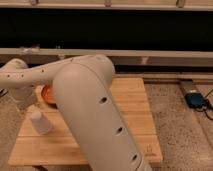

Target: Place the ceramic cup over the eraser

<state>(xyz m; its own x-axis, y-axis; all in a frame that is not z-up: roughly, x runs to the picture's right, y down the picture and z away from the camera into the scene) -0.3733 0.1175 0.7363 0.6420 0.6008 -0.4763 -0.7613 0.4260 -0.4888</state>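
The white ceramic cup [40, 123] stands on the wooden table [132, 112] near its left edge, wider at the bottom than at the top. My arm's large white links cross the middle of the view and reach to the left. The gripper [26, 109] is at the end of the arm, at the table's left edge, just up and left of the cup. I cannot tell whether it touches the cup. The eraser is not visible; it is hidden or out of view.
An orange bowl [47, 93] sits on the table behind the cup, partly hidden by the arm. A blue device [195, 100] with a cable lies on the speckled floor to the right. A dark wall with a rail runs along the back.
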